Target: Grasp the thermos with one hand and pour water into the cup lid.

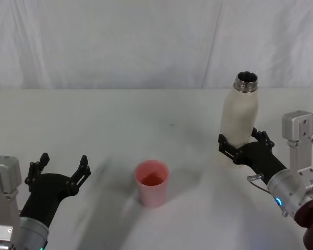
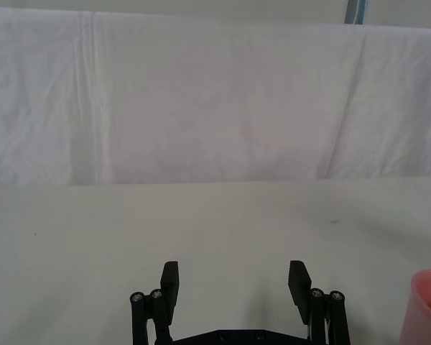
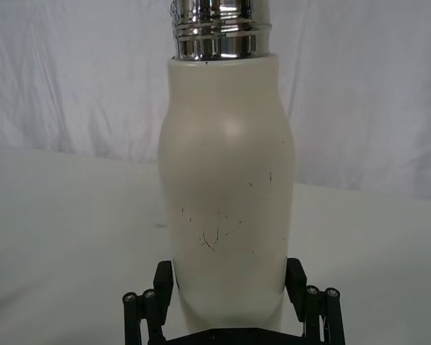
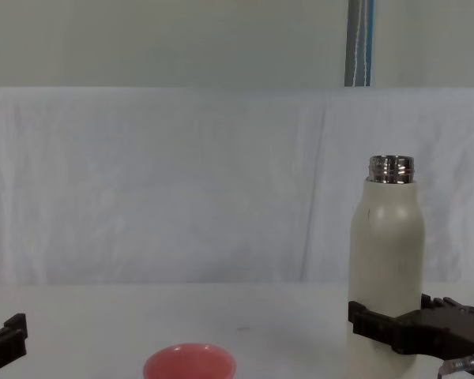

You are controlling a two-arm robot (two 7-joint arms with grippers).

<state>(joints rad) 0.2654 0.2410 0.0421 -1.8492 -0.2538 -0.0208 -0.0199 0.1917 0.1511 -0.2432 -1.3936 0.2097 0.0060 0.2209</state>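
Thermos (image 1: 240, 117) stands upright on the right side of the white table (image 1: 120, 120), toward the far half, its cream body topped by a bare steel neck with no cap on it. The right gripper (image 1: 243, 140) reaches in from the near right and has its black fingers on either side of the bottle's lower body; in the right wrist view the fingertips (image 3: 164, 277) sit against or just beside the bottle's flanks low down, though whether they press on it firmly cannot be told. In the chest view the same gripper (image 4: 391, 328) wraps the lower part of the thermos (image 4: 387, 260). The pink cup lid (image 1: 152, 182) stands upright and open near the middle of the table, nearer than the bottle and to its left, well apart from it; something reddish shows inside at its bottom. The left gripper (image 1: 63, 169) hangs at the near left, to the left of the cup lid and apart from it, its fingers spread wide with nothing between them. A white cloth backdrop (image 4: 182, 181) hangs behind the far edge of the table.
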